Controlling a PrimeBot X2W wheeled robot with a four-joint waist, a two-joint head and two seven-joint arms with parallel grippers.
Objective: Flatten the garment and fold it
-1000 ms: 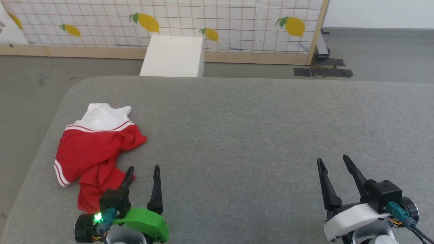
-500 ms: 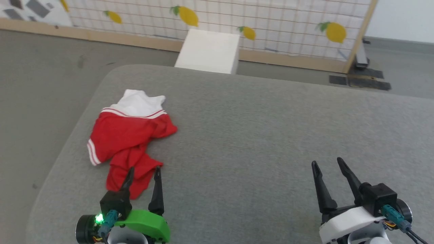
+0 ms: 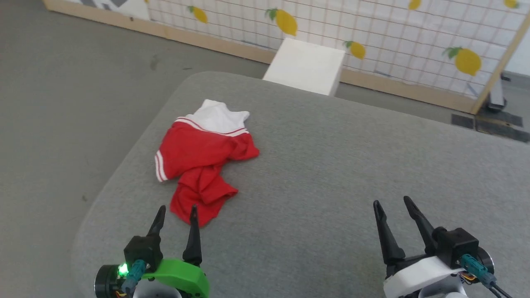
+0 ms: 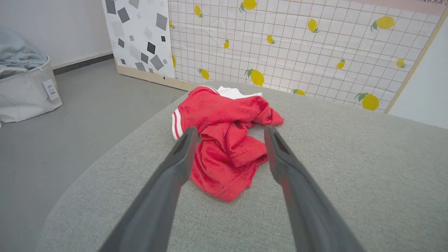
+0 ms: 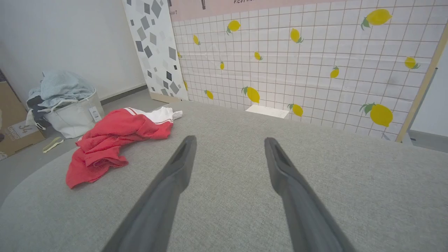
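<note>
My view has swung left since a second ago, garment [image 3: 198,149] unmoved and crumpled, my left gripper [image 3: 177,207] at its near edge, fingers wide, empty, right gripper [image 3: 391,200] wide, well apart from the garment.

Garment [image 3: 203,159]: crumpled into a loose heap, neither flattened nor folded. Lies on the grey cushioned surface [image 3: 339,165], toward its left side, close to the left edge and just short of the rounded far corner. Red over most of the cloth, soft and slightly fuzzy in the left wrist view. White at the far end (a sleeve, by the look of it), parted from the red by a thin red-and-white stripe. More white stripes along a red edge on the left side. Spreads widest in the middle, one red flap pointing right. Narrows toward the near end into a bunched, folded-over tail, wrinkled throughout.
</note>
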